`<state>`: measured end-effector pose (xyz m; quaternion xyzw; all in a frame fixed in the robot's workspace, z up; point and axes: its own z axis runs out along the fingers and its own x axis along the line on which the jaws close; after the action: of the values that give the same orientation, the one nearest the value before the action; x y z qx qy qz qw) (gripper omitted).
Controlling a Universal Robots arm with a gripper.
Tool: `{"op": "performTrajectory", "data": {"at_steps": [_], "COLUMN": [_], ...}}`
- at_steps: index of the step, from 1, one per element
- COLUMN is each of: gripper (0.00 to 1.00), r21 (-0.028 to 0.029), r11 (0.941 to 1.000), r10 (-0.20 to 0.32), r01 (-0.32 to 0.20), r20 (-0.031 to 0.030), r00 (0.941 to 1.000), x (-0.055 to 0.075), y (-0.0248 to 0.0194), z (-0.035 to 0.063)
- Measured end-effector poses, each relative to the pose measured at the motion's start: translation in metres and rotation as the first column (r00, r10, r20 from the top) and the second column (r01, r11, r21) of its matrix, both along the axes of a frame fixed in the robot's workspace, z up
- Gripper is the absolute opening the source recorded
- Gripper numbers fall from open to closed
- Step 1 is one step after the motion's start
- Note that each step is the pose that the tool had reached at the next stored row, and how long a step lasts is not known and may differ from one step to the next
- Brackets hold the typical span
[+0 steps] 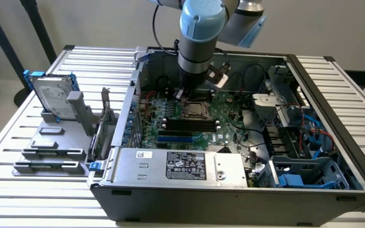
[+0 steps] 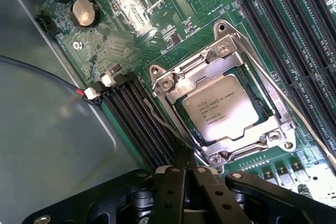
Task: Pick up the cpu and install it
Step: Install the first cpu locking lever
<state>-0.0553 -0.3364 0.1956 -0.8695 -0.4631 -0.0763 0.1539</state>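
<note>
End effector (image 2: 185, 182) is seen low inside the open PC case (image 1: 334, 95), fingers (image 2: 173, 187) pressed together with nothing between them, tips just beside the near corner of the socket frame (image 2: 163, 82).

cpu (image 2: 223, 113) is seated flat in the socket, silver lid up, printing readable, framed on all sides by the metal bracket. No contact between fingers and cpu is visible.

Edges / clearance:
- Socket is flanked by black memory slots (image 2: 139, 116) on one side and a second bank (image 2: 283, 30) on the other, both close to the frame edges.
- A thin retention lever (image 2: 294, 108) is seen running along the frame's outer edge.
- Coin cell (image 2: 85, 12) sits well apart from the socket, on open green board (image 2: 178, 19).
- In the exterior view the arm (image 1: 198, 42) is dropped in vertically near the case's back wall; power supply (image 1: 182, 166) closes off the front edge, drive cage (image 1: 296, 114) and blue cables take up the exterior view's right.
- Hard drive (image 1: 51, 97) is stood upright in a grey fixture (image 1: 49, 152) on the slatted desk (image 1: 17, 118), outside the case at the exterior view's left, well apart from the arm.
</note>
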Motion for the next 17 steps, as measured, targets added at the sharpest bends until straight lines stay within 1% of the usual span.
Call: {"op": "performTrajectory", "data": {"at_steps": [5,17], "gripper": [0.11,0.11], "r21": [-0.0029,-0.0069], "r11": [1.0,1.0], "r10": [0.0,0.0], "r01": [0.0,0.0], "r20": [-0.0002,0.0], "r00": [1.0,1.0], "x": [0.0003,0.0073], "y": [0.0004,0.0005], "z": [-0.0003,-0.0014]}}
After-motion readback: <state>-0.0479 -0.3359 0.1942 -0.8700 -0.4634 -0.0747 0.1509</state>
